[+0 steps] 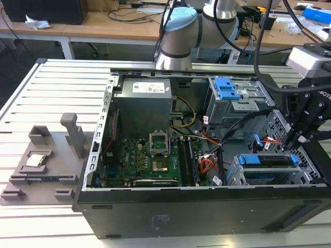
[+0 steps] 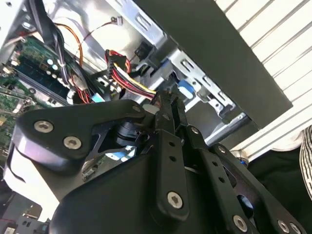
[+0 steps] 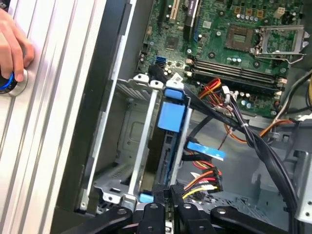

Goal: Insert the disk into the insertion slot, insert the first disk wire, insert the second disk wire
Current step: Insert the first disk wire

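The disk point(image 1: 269, 160), in its bright blue carrier point(image 3: 171, 117), lies inside the insertion slot, a low grey perforated cage point(image 1: 237, 174) at the case's corner on the exterior view's right. My gripper point(image 1: 289, 144) hangs right at the disk's back end. In both wrist views its black fingers point(image 2: 168, 114) are shut on a disk wire point(image 3: 201, 183), a bundle of yellow, red and black strands whose black plug sits at the fingertips point(image 3: 161, 197), close to the carrier's edge. A second, flat blue disk wire point(image 3: 207, 150) lies loose beside the disk.
A taller grey cage with a blue latch point(image 1: 227, 88) stands behind the slot. The motherboard point(image 1: 155, 157) and the power supply point(image 1: 142, 98) fill the case's left half in the exterior view. Black cables point(image 3: 253, 141) cross near the slot. A hand point(image 3: 12, 46) rests on a button outside the case. A grey fixture point(image 1: 41, 160) lies on the table.
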Robot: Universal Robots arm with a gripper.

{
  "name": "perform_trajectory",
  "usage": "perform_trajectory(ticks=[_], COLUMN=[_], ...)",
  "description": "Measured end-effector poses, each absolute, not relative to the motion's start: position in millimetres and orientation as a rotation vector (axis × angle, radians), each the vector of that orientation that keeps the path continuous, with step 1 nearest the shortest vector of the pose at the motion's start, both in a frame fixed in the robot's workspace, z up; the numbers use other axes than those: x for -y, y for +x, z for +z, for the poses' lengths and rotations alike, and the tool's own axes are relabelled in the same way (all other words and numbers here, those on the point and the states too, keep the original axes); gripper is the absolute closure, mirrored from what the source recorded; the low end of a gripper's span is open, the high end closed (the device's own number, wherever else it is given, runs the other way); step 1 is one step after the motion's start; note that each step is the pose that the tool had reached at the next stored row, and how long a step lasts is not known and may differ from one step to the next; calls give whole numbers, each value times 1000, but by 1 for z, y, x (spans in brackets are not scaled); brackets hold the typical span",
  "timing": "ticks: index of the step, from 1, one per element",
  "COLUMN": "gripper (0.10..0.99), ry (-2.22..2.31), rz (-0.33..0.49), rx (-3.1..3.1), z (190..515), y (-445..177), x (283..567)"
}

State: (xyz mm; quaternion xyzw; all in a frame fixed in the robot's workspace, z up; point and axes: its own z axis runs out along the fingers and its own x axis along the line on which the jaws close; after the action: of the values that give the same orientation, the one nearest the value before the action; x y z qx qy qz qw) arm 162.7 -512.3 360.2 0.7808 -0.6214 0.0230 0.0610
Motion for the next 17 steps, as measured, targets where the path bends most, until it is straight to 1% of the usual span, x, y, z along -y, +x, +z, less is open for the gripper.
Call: perform_trajectory(ticks=[4,7,17], gripper=[918,918,918], ry=[2362,2360,2223], rz=[69,63,48], rx=[1880,1890,2050], z=[357,354,347], y=[156,147,147], x=[523,524,524])
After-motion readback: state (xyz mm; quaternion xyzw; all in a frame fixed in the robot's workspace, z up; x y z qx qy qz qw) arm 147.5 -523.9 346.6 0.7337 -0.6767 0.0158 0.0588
